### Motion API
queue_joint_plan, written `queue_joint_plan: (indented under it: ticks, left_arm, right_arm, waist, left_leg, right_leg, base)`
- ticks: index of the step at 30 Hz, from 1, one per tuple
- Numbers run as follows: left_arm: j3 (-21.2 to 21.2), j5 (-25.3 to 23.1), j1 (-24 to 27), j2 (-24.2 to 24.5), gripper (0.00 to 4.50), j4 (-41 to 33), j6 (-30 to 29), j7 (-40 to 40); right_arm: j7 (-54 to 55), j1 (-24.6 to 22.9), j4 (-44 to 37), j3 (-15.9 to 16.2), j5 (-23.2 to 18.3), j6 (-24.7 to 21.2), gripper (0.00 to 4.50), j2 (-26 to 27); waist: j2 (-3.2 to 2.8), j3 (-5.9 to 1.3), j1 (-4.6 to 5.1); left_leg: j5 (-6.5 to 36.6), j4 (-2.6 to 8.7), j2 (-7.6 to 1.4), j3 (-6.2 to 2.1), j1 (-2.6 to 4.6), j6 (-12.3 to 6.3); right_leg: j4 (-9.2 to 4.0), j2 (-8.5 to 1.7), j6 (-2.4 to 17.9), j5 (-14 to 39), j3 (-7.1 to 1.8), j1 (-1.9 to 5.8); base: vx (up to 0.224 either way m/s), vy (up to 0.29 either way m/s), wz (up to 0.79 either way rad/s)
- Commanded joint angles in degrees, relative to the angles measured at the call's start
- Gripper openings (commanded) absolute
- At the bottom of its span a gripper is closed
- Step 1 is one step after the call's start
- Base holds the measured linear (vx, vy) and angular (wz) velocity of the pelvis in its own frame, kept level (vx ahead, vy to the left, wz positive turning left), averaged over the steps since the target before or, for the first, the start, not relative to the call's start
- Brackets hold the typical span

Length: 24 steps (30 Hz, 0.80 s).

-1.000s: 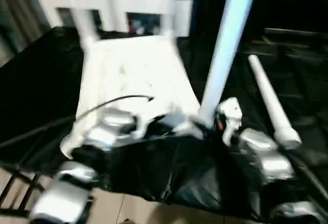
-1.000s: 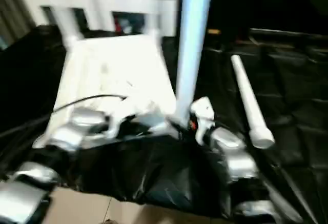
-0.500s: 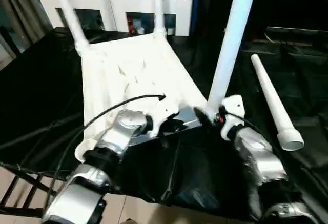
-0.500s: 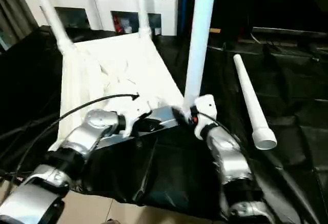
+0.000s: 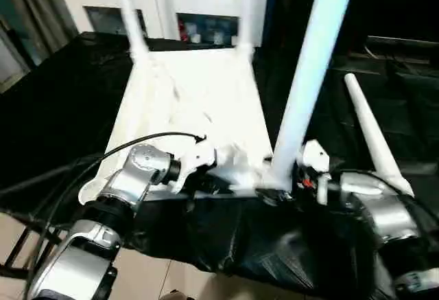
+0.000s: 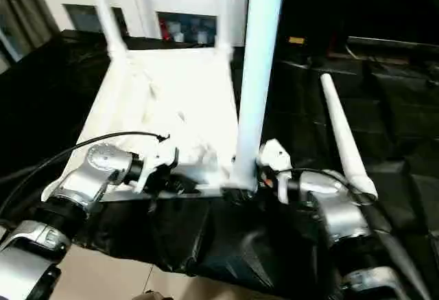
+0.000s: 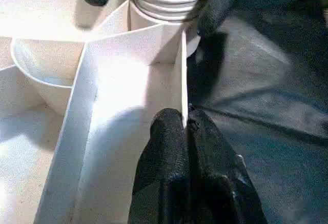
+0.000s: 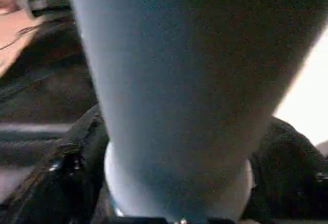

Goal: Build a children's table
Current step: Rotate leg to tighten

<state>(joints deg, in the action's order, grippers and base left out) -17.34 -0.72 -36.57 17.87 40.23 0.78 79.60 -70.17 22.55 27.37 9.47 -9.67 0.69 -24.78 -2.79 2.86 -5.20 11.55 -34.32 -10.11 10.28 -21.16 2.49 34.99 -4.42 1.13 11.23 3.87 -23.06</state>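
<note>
With two legs (image 5: 127, 8) seated at the top of the inverted tabletop (image 5: 199, 101), the right gripper (image 5: 278, 180) clasps the third leg (image 5: 309, 73) in the near-right socket, the left gripper (image 7: 185, 124) pinches the tabletop's rib, and the fourth leg (image 5: 374, 139) lies loose at right.

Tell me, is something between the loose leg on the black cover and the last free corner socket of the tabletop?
Yes. The standing leg, gripped at its base by the right gripper, and the left arm lie between the loose leg and the free near-left socket of the tabletop.
</note>
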Motion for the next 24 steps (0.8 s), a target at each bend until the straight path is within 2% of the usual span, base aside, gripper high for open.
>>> queue_joint_plan:
  ticks: [1,10,11,13,14,15,16,17,19,21,24]
  left_arm:
    - [-1.62,0.93,-0.25,-0.20,0.00,-0.55,1.30,3.61]
    - [-1.18,1.17,-0.19,-0.03,0.00,0.17,1.42,3.93]
    - [-0.70,1.71,-0.21,-0.31,0.00,0.04,0.54,3.70]
    - [-0.39,2.24,-0.13,-0.51,0.00,-0.44,-0.62,3.79]
    - [0.34,2.67,-0.14,-1.30,0.00,-0.90,-1.76,2.10]
    - [1.55,1.58,-0.58,-3.78,0.00,-0.87,-3.78,-5.49]
    - [1.55,1.58,-0.58,-3.78,0.00,-0.87,-3.78,-5.49]
    - [1.98,0.04,-0.99,-5.74,0.00,-0.33,-4.87,-11.65]
    - [2.28,-0.61,-1.17,-6.96,0.00,-0.04,-5.66,-14.94]
    - [2.96,-1.12,-1.21,-9.07,0.00,-0.05,-6.96,-19.76]
    - [3.42,-2.56,-0.83,-11.83,0.00,-0.74,-7.94,-26.43]
  right_arm:
    - [-1.81,1.10,0.23,0.88,-0.57,-0.25,3.57,0.03]
    - [-2.39,-0.31,-1.22,1.17,-1.46,-1.71,2.83,1.00]
    - [-0.11,-0.78,-1.24,0.36,-1.47,-2.54,2.78,1.84]
    - [2.19,-0.97,-1.08,-0.46,-1.55,-3.11,2.78,2.69]
    - [5.93,-1.00,-0.61,-1.60,-1.37,-3.87,2.75,3.87]
    - [17.97,-0.94,1.08,-4.40,0.17,-4.47,2.75,7.60]
    - [17.97,-0.94,1.08,-4.40,0.17,-4.47,2.74,7.60]
    - [26.38,-0.93,2.35,-5.66,1.87,-4.34,2.74,10.13]
    - [30.94,-0.93,3.07,-6.08,3.08,-4.10,2.74,11.55]
    - [38.19,-0.65,4.18,-7.18,4.37,-4.92,2.73,14.19]
    - [46.71,-0.51,4.35,-8.57,5.54,-6.64,2.73,18.17]
  waist:
    - [0.97,-3.73,-0.05]
    - [1.02,-3.87,-0.20]
    - [0.40,-3.87,-0.26]
    - [0.74,-3.78,-0.13]
    - [0.75,-3.69,0.02]
    - [0.74,-3.50,0.39]
    - [0.67,-3.47,0.53]
    - [0.74,-3.46,0.93]
    - [0.96,-3.36,1.56]
    - [0.69,-3.30,1.93]
    - [0.91,-3.36,2.05]
  left_leg:
    - [6.22,3.63,-3.42,-0.86,0.30,-7.05]
    - [4.99,3.49,-3.35,-0.85,0.25,-7.14]
    - [5.33,3.48,-3.35,-0.91,0.32,-6.94]
    - [6.14,3.67,-3.35,-0.93,0.31,-6.31]
    - [6.75,3.80,-3.35,-0.89,0.35,-5.74]
    - [7.64,4.03,-3.41,-1.02,0.31,-4.59]
    - [8.33,4.14,-3.38,-1.12,0.42,-3.83]
    - [9.15,4.31,-3.26,-1.27,0.42,-2.37]
    - [10.33,4.37,-2.95,-1.24,0.56,-1.32]
    - [10.31,4.25,-2.78,-1.08,0.54,-1.90]
    - [9.13,4.28,-2.66,-1.11,0.44,-2.20]
  right_leg:
    - [-3.69,-4.44,15.32,5.77,-2.65,3.21]
    - [-3.49,-4.45,15.63,3.87,-2.61,3.31]
    - [-3.49,-4.45,15.62,4.28,-2.60,3.22]
    - [-3.70,-4.42,15.46,5.32,-2.58,3.27]
    - [-3.77,-4.36,15.22,6.32,-2.58,3.22]
    - [-3.91,-4.47,15.01,7.90,-2.67,3.12]
    - [-4.11,-4.56,14.75,9.27,-2.67,3.07]
    - [-4.30,-4.59,13.98,11.55,-2.61,3.27]
    - [-4.79,-4.55,12.99,14.13,-2.67,3.24]
    - [-4.95,-4.42,12.63,14.29,-2.81,3.05]
    - [-5.25,-4.42,11.25,15.91,-2.80,3.20]
  base:
    - [0.000,0.000,0.00]
    - [0.000,0.000,0.00]
    - [0.000,0.000,0.00]
    - [0.000,0.000,0.00]
    - [0.000,0.000,0.00]
    - [0.000,0.000,0.00]
    - [0.000,0.000,0.00]
    - [0.000,0.000,0.00]
    - [0.000,0.000,0.00]
    - [0.000,0.000,0.00]
    - [0.000,0.000,0.00]
